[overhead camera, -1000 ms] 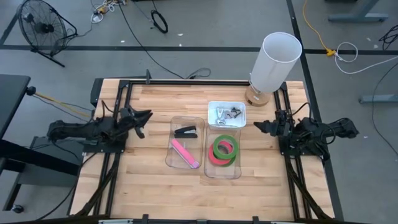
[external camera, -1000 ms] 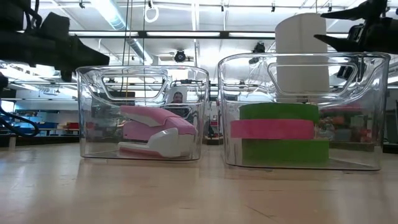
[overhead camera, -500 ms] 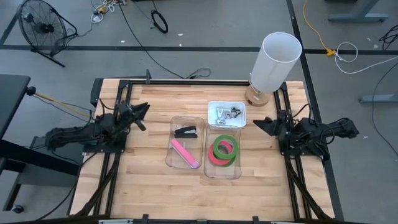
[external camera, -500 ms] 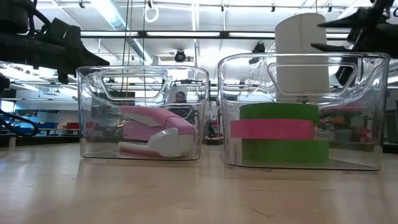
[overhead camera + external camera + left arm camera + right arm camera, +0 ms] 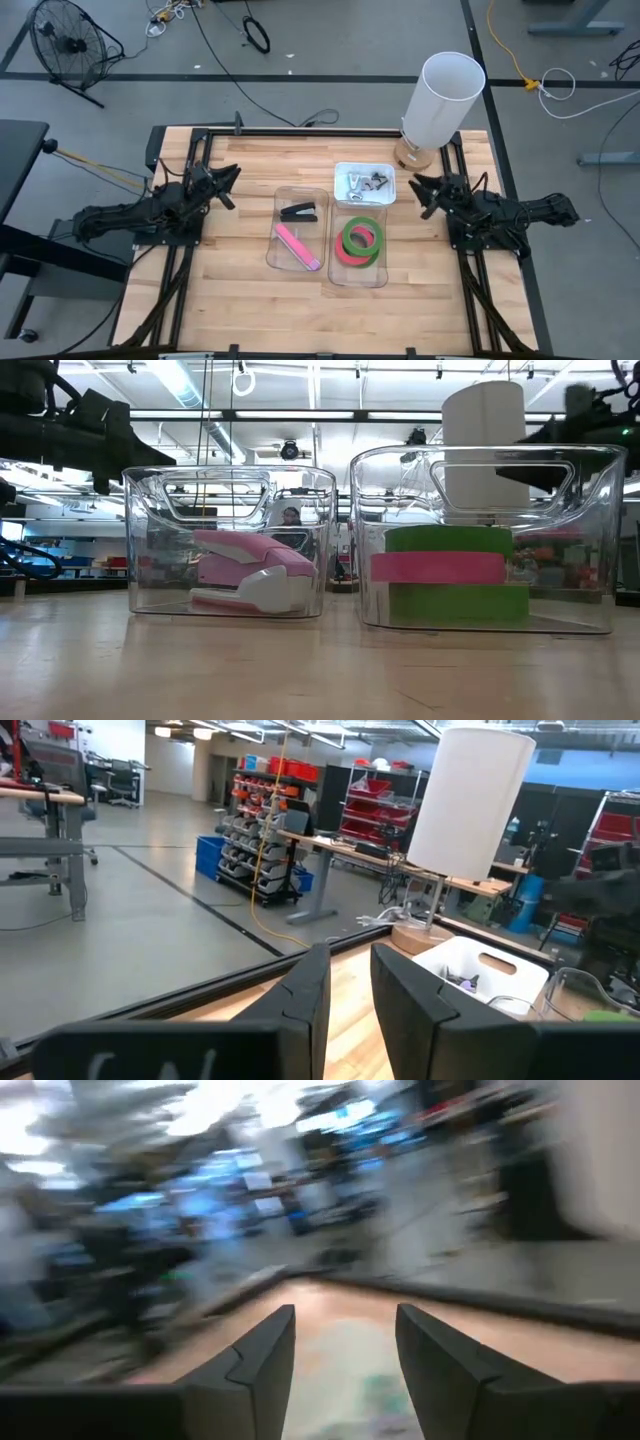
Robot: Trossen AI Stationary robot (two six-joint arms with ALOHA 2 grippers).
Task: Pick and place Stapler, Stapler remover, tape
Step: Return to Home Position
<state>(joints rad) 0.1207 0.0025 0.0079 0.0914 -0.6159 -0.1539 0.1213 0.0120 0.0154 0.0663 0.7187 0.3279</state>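
Note:
A black stapler [image 5: 298, 211] and a pink stapler [image 5: 298, 246] lie in the left clear bin [image 5: 278, 255]. The tape [image 5: 361, 240], green rolls with a red-pink one [image 5: 437, 567] between them, is stacked flat in the right clear bin [image 5: 383, 272]. Small staple removers [image 5: 366, 181] lie in a white tray [image 5: 342, 170] behind the bins. My left gripper [image 5: 226, 181] hovers over the table's left side, open a little and with nothing in it [image 5: 348, 955]. My right gripper [image 5: 419, 187] hovers right of the white tray, open and touching nothing [image 5: 345, 1315].
A tall white cylinder [image 5: 443, 92] on a wooden base stands at the far right, just behind my right gripper. Black frame rails [image 5: 200, 150] run along the table's far, left and right sides. Bare wood lies in front of the bins.
My left gripper has swung toward the table's far edge and then kept still. My right gripper has rolled about its own axis and its tip has swung a little toward the far edge. The staplers, tape and bins have not moved.

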